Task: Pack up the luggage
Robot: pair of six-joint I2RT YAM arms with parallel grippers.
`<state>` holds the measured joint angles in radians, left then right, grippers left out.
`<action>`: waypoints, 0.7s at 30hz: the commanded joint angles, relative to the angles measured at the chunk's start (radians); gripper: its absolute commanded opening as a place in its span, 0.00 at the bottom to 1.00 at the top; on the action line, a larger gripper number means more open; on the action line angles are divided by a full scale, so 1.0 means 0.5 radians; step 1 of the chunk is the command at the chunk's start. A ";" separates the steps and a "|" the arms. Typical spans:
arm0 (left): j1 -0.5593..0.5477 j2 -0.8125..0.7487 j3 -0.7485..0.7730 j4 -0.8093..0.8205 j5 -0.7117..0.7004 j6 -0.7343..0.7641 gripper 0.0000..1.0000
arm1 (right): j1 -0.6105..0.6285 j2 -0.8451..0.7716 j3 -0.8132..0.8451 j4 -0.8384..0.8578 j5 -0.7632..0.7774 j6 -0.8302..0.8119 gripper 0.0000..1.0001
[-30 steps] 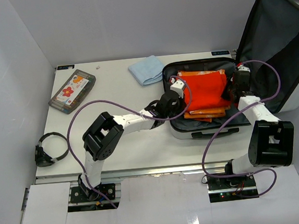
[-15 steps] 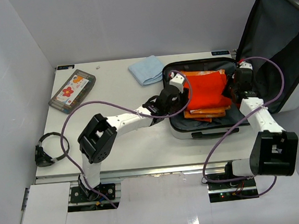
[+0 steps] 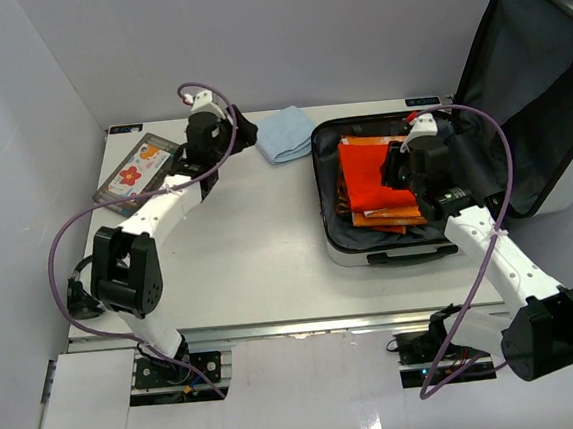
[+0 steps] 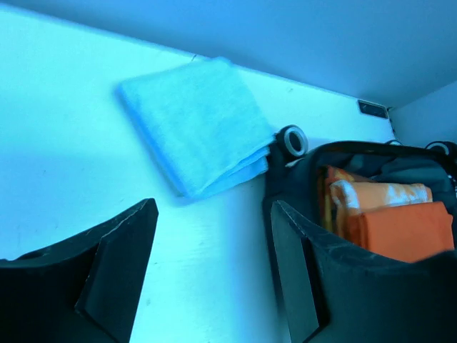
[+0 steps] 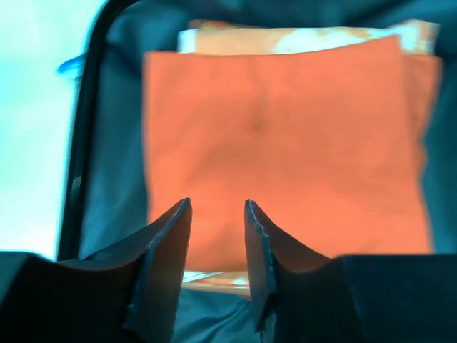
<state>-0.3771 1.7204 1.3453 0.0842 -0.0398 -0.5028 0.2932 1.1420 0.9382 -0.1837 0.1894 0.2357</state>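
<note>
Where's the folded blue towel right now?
In the top view the towel lies at the back of the table, just left of the open suitcase, with the left gripper hovering beside it.

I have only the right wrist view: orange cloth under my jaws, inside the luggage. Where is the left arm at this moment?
Observer: The left jaws hover over the far side of the table, pointed at a folded blue towel lying beside the luggage.
Operator: Do they hold something?
Observer: No. The left wrist view shows them wide open, with nothing between.
Operator: Is any other item outside?
Observer: A flat grey case with a red flower lies near the far left corner.
</note>
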 commanded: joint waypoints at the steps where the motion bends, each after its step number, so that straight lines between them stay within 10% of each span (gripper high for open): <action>1: 0.266 0.279 0.184 -0.096 0.578 -0.259 0.76 | 0.121 -0.066 -0.006 0.076 0.042 -0.075 0.48; 21: 0.404 1.145 0.515 0.328 0.962 -0.641 0.72 | 0.356 -0.142 -0.030 0.135 0.181 -0.143 0.55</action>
<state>-0.1726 2.2997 1.5970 0.1378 0.3931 -0.7652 0.4544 1.0691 0.9043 -0.1535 0.2283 0.1859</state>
